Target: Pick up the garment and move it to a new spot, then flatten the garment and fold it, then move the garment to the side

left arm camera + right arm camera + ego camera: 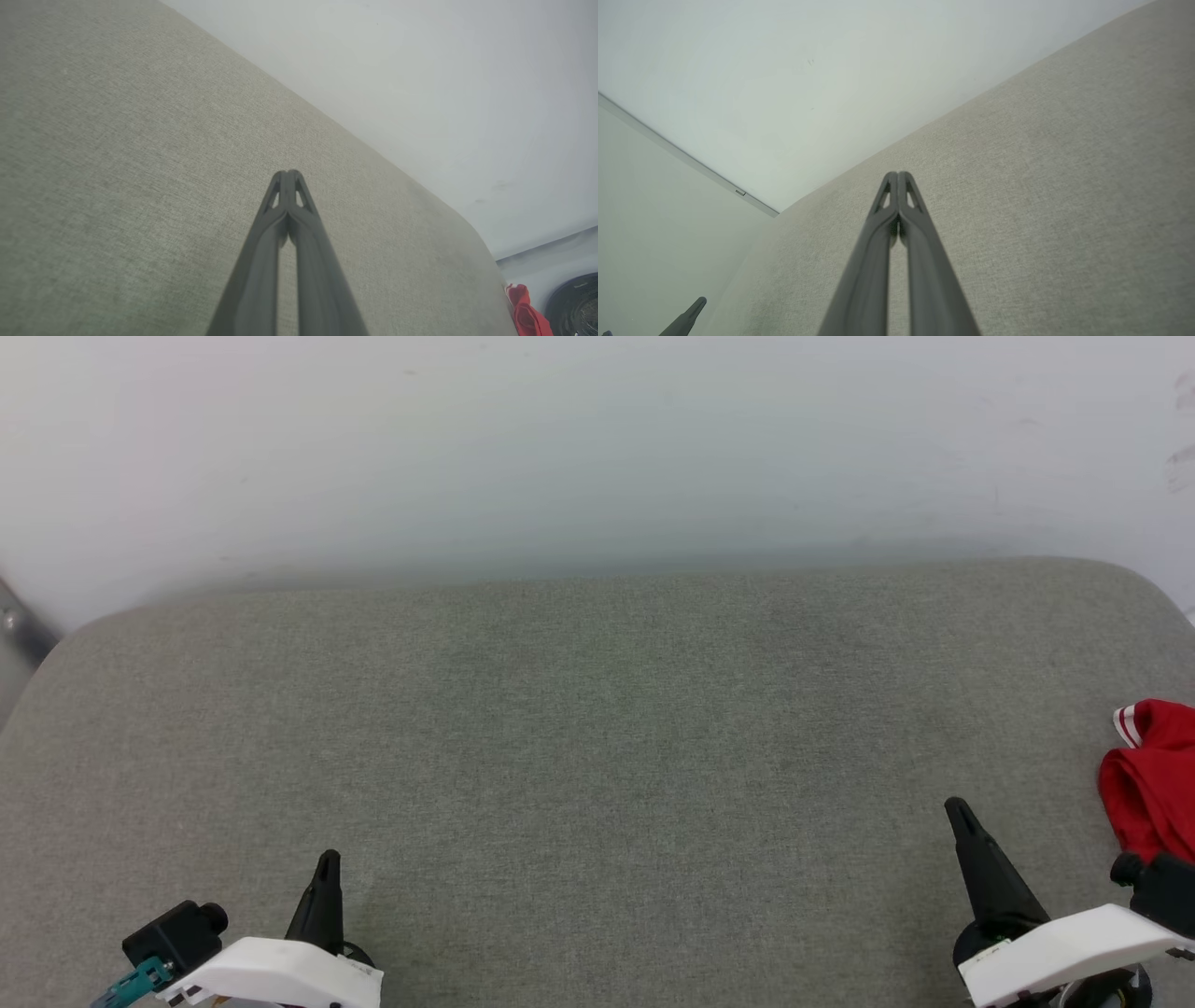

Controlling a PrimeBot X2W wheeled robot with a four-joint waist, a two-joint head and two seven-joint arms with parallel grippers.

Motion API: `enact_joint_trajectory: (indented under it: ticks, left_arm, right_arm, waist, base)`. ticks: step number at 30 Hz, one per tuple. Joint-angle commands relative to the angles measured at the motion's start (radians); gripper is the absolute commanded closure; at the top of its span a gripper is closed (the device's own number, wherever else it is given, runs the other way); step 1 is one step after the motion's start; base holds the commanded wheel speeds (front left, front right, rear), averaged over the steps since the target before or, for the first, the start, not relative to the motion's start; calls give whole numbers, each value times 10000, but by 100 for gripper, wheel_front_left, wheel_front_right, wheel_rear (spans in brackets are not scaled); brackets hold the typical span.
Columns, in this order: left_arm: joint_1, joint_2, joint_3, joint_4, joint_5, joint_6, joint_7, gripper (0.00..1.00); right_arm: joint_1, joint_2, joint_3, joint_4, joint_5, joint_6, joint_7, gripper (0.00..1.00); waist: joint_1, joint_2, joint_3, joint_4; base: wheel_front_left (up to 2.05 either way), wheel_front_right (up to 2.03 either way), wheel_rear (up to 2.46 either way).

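At the right edge of the grey cushion point(597, 728), the garment point(1153, 784) is lying in a red bunch, with a bit of red-and-white striped trim showing at its top. Part of it is running off the side of the head view, so its full shape is not showing. In the left wrist view the garment point(525, 312) is sitting right at the cushion's rim.

The cushion's far edge is running along a pale wall point(597, 448), and its two far corners are curving round. A wide stretch of grey cloth is lying open between the two grippers and up to that far edge.

The left gripper point(327, 861) is hanging over the near left part of the cushion, pointing toward the wall. Its fingers are pressing together with nothing in them. The right gripper point(954, 805) is hanging over the near right part, leaning a little to the left. Its fingers are pressing together too, with nothing in them. Its tip is pointing away from the garment, not touching it.

There is one garment, one cushion and two grippers.
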Motion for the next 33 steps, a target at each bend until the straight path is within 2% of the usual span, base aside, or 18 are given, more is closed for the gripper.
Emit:
enact_joint_trajectory:
  ticks: [1, 33]
  left_arm:
    - [-253, -9, 124, -90, -229, -85, 63, 100]
    - [-734, -630, 1089, 151, -3410, -831, 1059, 100]
  right_arm:
    - [-326, -94, -28, -42, 295, -2, -36, 100]
    - [-920, -125, -252, 998, 4315, -3, -43, 100]
  waist:
    - [-1, 0, 1, 3]
    - [-1, 0, 62, 92]
  base:
    - [0, 0, 0]
    - [0, 0, 0]
